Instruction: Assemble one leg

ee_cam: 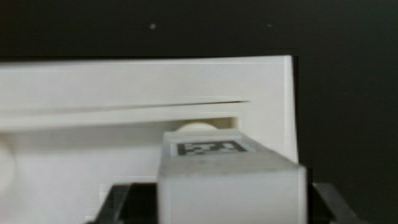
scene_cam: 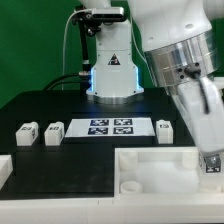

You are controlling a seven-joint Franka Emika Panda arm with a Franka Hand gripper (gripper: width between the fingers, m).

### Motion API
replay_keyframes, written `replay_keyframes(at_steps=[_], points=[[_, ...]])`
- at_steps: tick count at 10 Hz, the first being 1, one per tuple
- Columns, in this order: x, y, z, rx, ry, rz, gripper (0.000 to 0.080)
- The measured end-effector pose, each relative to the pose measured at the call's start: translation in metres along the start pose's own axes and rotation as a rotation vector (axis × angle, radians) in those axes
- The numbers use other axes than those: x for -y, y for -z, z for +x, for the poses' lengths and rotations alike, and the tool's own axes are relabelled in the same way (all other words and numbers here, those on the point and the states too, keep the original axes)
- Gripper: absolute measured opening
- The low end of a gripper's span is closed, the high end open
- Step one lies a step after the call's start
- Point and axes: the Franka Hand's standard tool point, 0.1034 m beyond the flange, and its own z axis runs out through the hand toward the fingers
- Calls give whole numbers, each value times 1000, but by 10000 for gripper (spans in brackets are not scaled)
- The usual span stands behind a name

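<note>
You had the end effector (scene_cam: 210,163) clamped on the leg (ee_cam: 222,175), with its dark fingers (ee_cam: 121,203) pressed against the block's two sides in the wrist view. The leg hung at the corner of the tray part (scene_cam: 150,168) on the exterior view's right, one of its tags facing the wrist camera. Just past the leg's tagged end, the wrist view showed the leg's own round peg. Neither view let you tell whether the leg touched the tray part. Three other legs (scene_cam: 54,131) stood on the dark worktop (scene_cam: 60,105), two to the exterior view's left of the marker board (scene_cam: 110,127) and one just to its right.
</note>
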Motion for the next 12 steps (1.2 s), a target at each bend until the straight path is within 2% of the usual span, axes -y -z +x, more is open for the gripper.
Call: replay_keyframes(at_steps=[1, 2, 3, 4, 6, 7, 10, 12], points=[[0, 0, 0, 0, 5, 0, 353], [0, 0, 0, 0, 14, 0, 489], [0, 0, 0, 0, 46, 0, 489], [0, 0, 0, -6, 93, -4, 614], [-3, 2, -6, -61, 425, -40, 638], [-3, 2, -10, -74, 540, -37, 648], [-3, 1, -6, -77, 850, -56, 649], [-3, 1, -9, -141, 1271, -116, 649]])
